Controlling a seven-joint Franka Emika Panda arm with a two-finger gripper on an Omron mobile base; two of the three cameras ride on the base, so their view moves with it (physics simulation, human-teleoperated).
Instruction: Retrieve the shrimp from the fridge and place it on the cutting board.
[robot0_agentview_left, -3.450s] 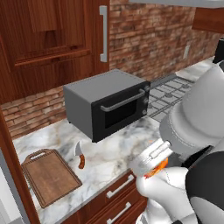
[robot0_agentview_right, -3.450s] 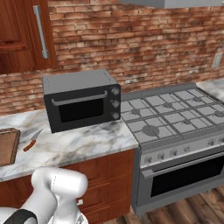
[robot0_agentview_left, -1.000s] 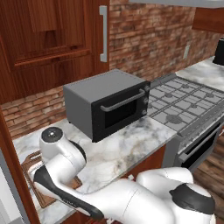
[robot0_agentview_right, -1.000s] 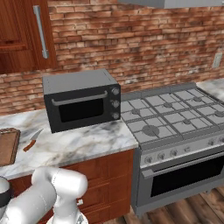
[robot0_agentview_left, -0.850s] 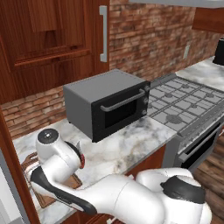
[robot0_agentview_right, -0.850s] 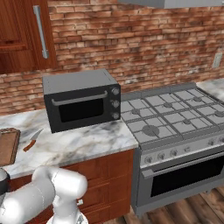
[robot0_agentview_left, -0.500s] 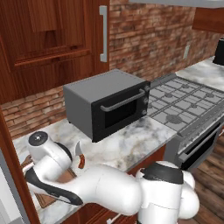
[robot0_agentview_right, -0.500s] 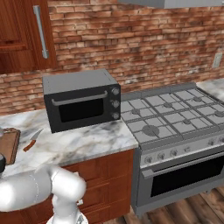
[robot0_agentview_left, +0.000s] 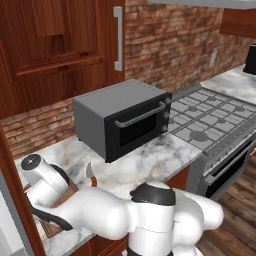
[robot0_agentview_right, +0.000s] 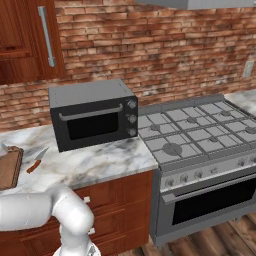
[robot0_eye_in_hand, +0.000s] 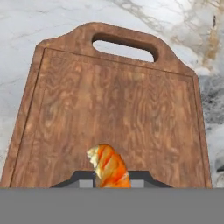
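Swinging left since the earlier frame, the arm reached over the board (robot0_eye_in_hand: 113, 105); the gripper (robot0_eye_in_hand: 111, 180) was clamped on the shrimp (robot0_eye_in_hand: 109, 168) above the board's middle part.

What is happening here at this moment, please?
The white robot arm reaches to the left end of the marble counter, over the wooden cutting board. In the hand view, the gripper is shut on an orange shrimp directly above the board. A knife lies on the counter between the board and the dark toaster oven.
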